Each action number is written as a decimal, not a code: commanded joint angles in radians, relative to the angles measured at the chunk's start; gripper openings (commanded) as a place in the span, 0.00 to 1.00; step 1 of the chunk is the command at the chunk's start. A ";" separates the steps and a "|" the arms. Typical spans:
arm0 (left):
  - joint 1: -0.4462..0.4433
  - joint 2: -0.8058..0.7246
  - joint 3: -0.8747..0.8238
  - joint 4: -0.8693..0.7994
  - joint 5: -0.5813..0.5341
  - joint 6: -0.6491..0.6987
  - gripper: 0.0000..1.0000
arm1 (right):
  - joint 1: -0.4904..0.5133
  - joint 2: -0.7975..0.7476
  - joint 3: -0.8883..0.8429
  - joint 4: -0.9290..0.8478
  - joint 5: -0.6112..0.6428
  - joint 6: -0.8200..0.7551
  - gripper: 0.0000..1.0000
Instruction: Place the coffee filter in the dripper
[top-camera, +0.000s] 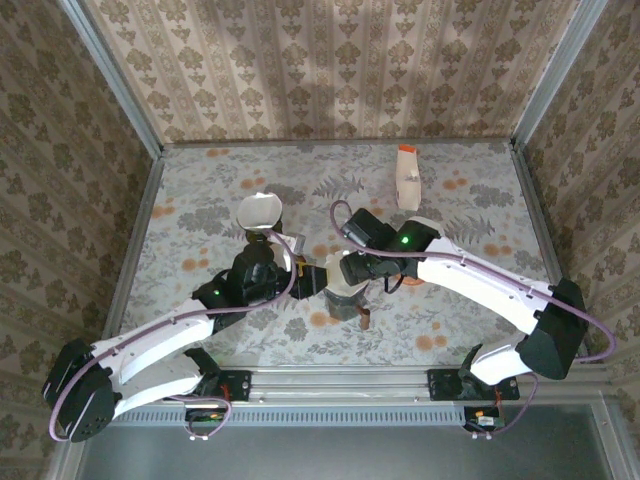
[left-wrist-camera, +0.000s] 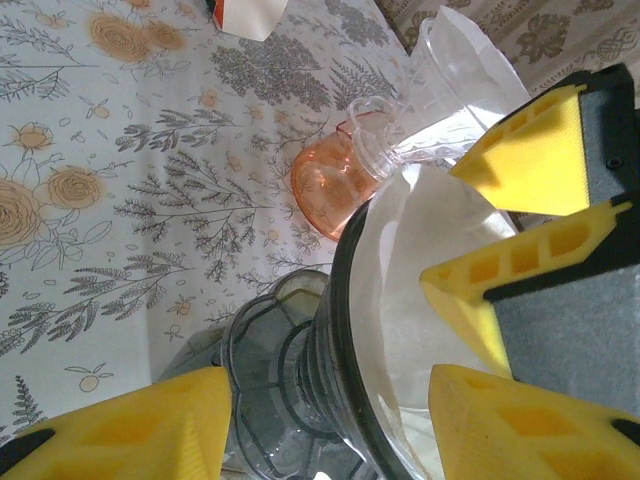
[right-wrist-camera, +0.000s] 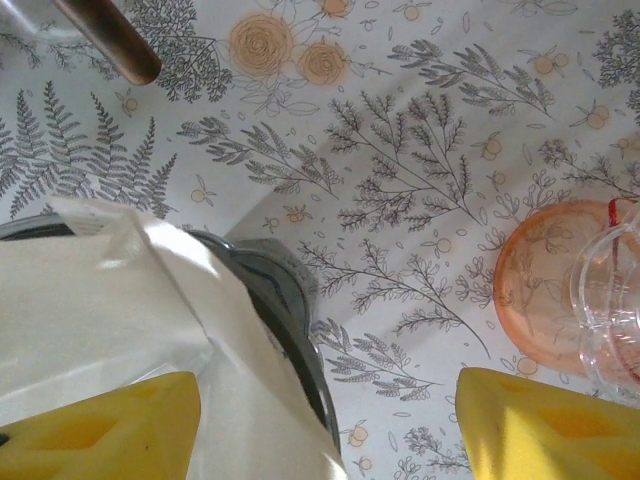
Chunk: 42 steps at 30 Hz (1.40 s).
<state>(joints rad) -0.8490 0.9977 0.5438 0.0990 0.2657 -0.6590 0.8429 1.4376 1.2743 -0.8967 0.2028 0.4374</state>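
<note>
- The dripper, dark grey and ribbed, stands near the middle of the flowered table, between the two arms.
- The coffee filter sits inside the dripper's mouth. Its white paper lines the cone, and one edge rises above the rim.
- The left gripper straddles the dripper from the side, with one yellow finger at the base side and the other at the rim and filter side. The fingers are close against it, but I cannot tell whether they actually press on it.
- The right gripper has its jaws standing wide apart, with bare table showing between them. The filter paper lies against the finger nearest the dripper and is not pinched.
- An orange glass vessel stands just beside the dripper, touching a clear glass piece behind it.
- A brown handle sticks out at the near side of the dripper.
- A white carton with an orange top lies toward the far edge of the table, well apart from the dripper.
- A round white thing lies beyond the left arm. It is possibly a stack of filters, too small to be sure.
</note>
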 joint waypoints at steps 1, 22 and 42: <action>0.007 0.002 -0.015 0.004 0.018 -0.007 0.56 | -0.005 -0.014 0.026 -0.016 0.019 -0.020 0.70; 0.007 0.004 -0.013 0.005 0.021 -0.004 0.56 | -0.007 0.012 0.056 0.017 -0.010 -0.019 0.72; 0.006 0.005 -0.018 0.009 0.017 -0.005 0.56 | -0.005 -0.036 -0.016 0.033 -0.027 0.019 0.72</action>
<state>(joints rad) -0.8490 0.9997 0.5343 0.0990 0.2665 -0.6590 0.8402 1.4258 1.2488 -0.8612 0.1749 0.4431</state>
